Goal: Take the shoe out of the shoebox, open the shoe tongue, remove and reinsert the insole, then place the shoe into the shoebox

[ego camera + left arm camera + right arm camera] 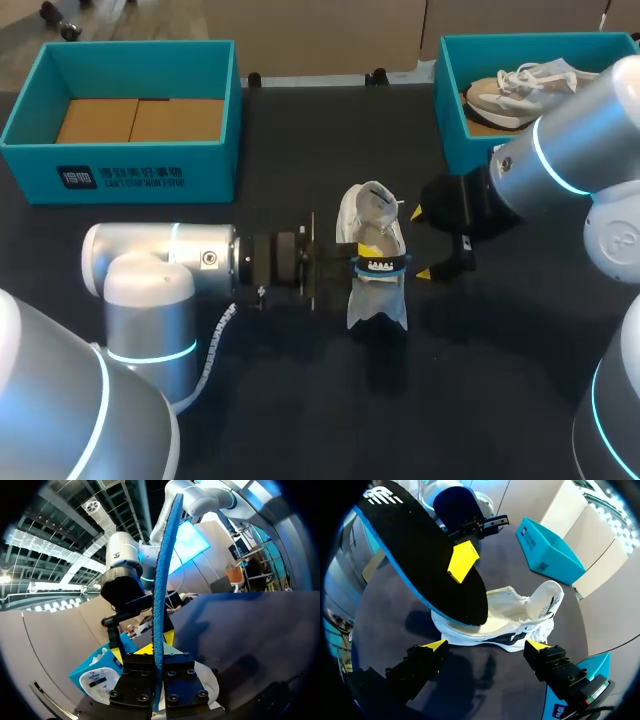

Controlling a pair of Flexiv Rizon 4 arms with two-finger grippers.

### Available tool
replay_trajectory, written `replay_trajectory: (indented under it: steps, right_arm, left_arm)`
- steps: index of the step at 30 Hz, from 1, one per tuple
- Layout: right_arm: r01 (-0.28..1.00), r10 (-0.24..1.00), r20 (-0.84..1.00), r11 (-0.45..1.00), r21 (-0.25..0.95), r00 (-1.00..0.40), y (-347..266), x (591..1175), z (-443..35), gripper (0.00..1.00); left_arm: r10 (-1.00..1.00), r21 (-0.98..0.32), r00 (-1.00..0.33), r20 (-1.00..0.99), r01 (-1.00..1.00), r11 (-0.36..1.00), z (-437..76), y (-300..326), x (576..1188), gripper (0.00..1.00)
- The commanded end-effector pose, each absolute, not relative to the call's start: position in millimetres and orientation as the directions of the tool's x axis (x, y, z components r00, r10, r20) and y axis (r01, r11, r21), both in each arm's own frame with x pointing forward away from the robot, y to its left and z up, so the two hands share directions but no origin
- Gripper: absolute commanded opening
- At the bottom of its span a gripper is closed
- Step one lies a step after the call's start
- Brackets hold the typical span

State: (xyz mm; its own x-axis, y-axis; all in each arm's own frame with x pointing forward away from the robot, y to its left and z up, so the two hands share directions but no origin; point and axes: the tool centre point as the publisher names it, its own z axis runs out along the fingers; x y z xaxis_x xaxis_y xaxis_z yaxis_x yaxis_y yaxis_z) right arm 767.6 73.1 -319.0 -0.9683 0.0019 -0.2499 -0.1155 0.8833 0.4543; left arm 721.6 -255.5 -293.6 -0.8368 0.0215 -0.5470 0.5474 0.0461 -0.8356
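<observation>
A white shoe (372, 215) lies on the dark table mid-scene, its opening up; the right wrist view has the shoe (510, 612) just ahead of my fingers. My left gripper (370, 262) is shut on the black insole (384, 267) with a blue edge, holding it on edge over the shoe. In the left wrist view the insole (162, 580) rises edge-on out of the left gripper (159, 649). The right wrist view shows the insole's (415, 550) black face and a yellow left fingertip (462, 560) on it. My right gripper (428, 243) stands open beside the shoe, nothing between its fingers (487, 645).
A teal shoebox (120, 170) with a cardboard floor stands at the back left. A second teal box (450, 110) at the back right holds another shoe (515, 88), partly behind my right arm. The table's front half is bare dark surface.
</observation>
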Motion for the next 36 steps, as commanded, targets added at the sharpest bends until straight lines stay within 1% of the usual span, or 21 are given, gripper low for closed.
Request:
replay_trajectory:
  steps: [1,36]
  right_arm:
    - [-0.115,0.003,-0.252,0.885,0.451,-0.968,74,767,-320,1.00]
    - [-0.115,0.003,-0.252,0.885,0.451,-0.968,74,767,-320,1.00]
  left_arm:
    - [0.027,-0.836,-0.837,-0.546,0.547,0.052,-299,-260,727,0.00]
    - [0.057,-0.798,-0.805,-0.591,0.593,0.105,-339,-263,755,0.00]
